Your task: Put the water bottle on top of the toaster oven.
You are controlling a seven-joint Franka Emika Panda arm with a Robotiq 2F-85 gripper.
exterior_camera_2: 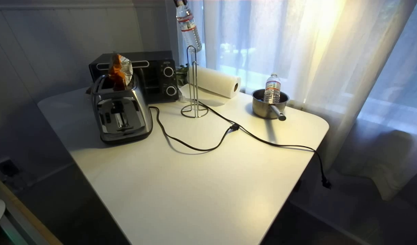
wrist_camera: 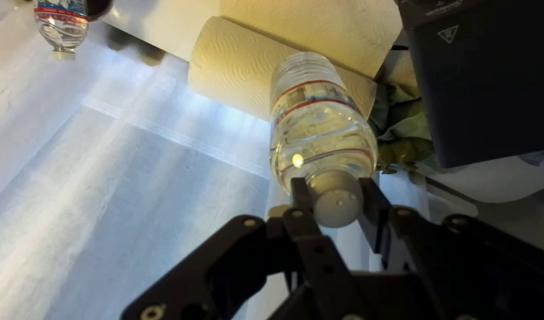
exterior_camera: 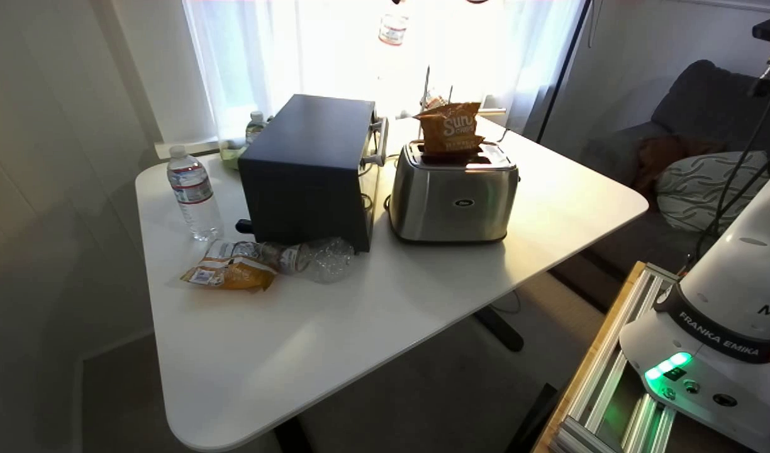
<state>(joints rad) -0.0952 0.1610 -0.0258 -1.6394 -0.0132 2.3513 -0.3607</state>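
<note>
The water bottle [exterior_camera_2: 188, 25] is clear plastic with a red-edged label and a white cap. My gripper [wrist_camera: 332, 189] is shut on its cap; the fingertips also show at the top edge of an exterior view [exterior_camera_2: 180, 2]. The bottle hangs in the air, slightly tilted, and appears above the paper towel roll in the wrist view [wrist_camera: 321, 129]. In an exterior view it is washed out by the bright window [exterior_camera: 393, 30]. The dark toaster oven [exterior_camera: 309, 132] has a bare flat top; it stands right of the bottle in the wrist view [wrist_camera: 485, 89].
A silver toaster [exterior_camera: 454, 201] holding a chip bag [exterior_camera: 451, 129] stands beside the oven. A wire holder [exterior_camera_2: 195, 88], paper towel roll [exterior_camera_2: 215, 81] and pot [exterior_camera_2: 261, 105] with another bottle [exterior_camera_2: 272, 89] are near the window. Another bottle [exterior_camera: 196, 201] stands behind the oven.
</note>
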